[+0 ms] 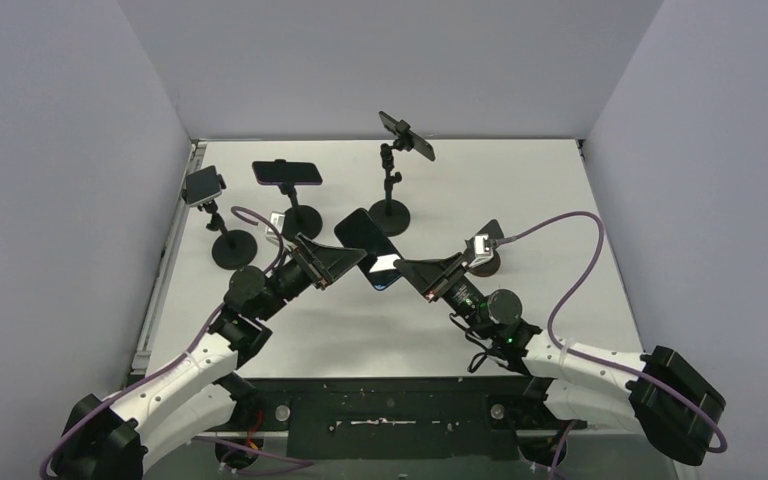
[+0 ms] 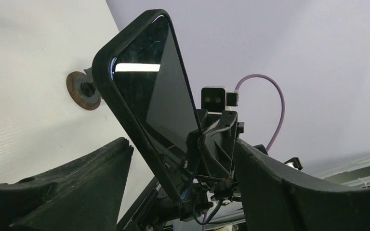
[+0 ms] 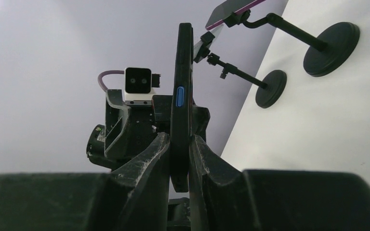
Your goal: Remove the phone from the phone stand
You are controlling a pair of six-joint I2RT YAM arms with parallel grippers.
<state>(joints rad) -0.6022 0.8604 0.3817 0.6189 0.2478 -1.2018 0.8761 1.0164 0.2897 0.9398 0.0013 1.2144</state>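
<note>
My right gripper (image 3: 179, 142) is clamped on the phone (image 3: 182, 72). Its two fingers (image 3: 156, 154) press the flat faces near the lower end, so the phone stands edge-on straight ahead of that wrist. My left gripper (image 2: 180, 144) is spread wide, its fingers (image 2: 77, 183) touching nothing. The phone's dark screen leans in the gap just ahead of them. The phone is held up off the table (image 1: 520, 180), between my two grippers. Farther out beyond both, other phones (image 1: 287, 172) sit on black stands (image 1: 300, 218)
</note>
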